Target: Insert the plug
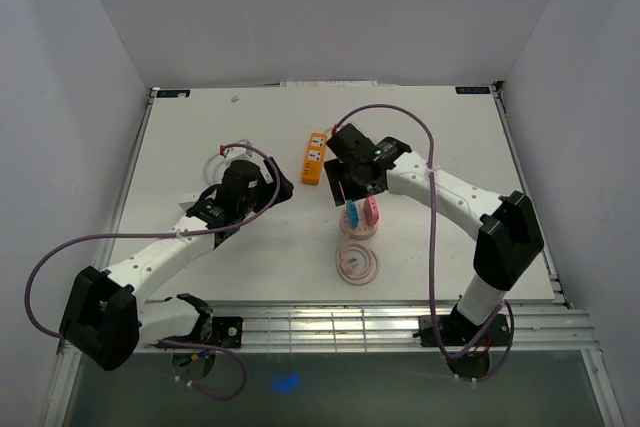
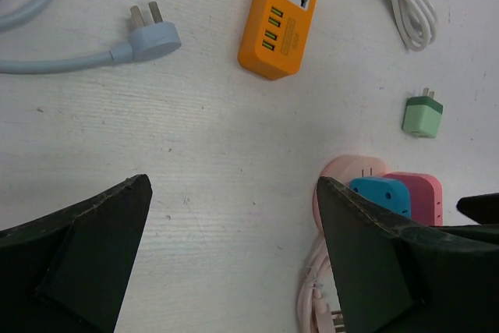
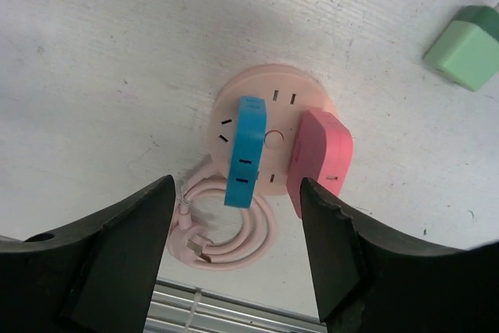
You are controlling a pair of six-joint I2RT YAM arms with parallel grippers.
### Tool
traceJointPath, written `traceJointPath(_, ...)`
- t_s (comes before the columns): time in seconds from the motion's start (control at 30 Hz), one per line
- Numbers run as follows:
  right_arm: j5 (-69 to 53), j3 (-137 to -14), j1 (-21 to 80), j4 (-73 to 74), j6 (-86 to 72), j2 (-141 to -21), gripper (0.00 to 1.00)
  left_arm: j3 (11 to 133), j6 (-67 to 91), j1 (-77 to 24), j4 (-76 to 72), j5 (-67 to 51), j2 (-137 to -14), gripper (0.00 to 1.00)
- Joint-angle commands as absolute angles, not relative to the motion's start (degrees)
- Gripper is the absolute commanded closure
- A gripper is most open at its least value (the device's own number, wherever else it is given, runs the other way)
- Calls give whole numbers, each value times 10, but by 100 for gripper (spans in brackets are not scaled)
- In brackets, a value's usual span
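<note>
the blue rectangular plug (image 3: 245,150) stands in the round pink plastic socket hub (image 3: 273,83) mid-way across the white tabletop (image 3: 117,52), with a pink-red plug (image 3: 321,157) just to its right; it may not be fully seated. the right end effector (image 3: 238,189) hovers above with its fingers apart, gripping nothing. the left end effector (image 2: 234,185) gapes wide and holds nothing.

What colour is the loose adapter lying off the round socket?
The loose adapter is pale green, clearest in the left wrist view.

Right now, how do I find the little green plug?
Find the orange power strip on the white table. Beside the round pink socket lies the green plug. Only it is green; the blue plug and pink plug sit in the socket.
</note>
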State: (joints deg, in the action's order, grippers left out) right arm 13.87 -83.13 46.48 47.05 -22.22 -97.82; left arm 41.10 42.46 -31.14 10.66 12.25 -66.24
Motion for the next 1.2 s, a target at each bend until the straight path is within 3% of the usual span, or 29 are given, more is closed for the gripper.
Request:
traceJointPath(0.0, 150, -829, 442, 468, -202, -921, 28, 425, 440, -319, 93, 77, -677, 2)
traceJointPath(0.37, 139, -750, 255, 388, -180, -903, 26, 407, 485, -368, 10, 40, -745, 2)
traceJointPath(0.57, 131, -727, 217, 327, -177, -957, 13, 411, 508, -393, -32, 39, -788, 4)
traceJointPath(0.67, 120, -728, 217, 307, -178, -989, 11, 415, 505, -395, -38, 45, -788, 3)
traceJointPath(1.17, 145, -729, 217, 258, -206, -1070, 32, 432, 475, -396, -3, 84, -750, 3)
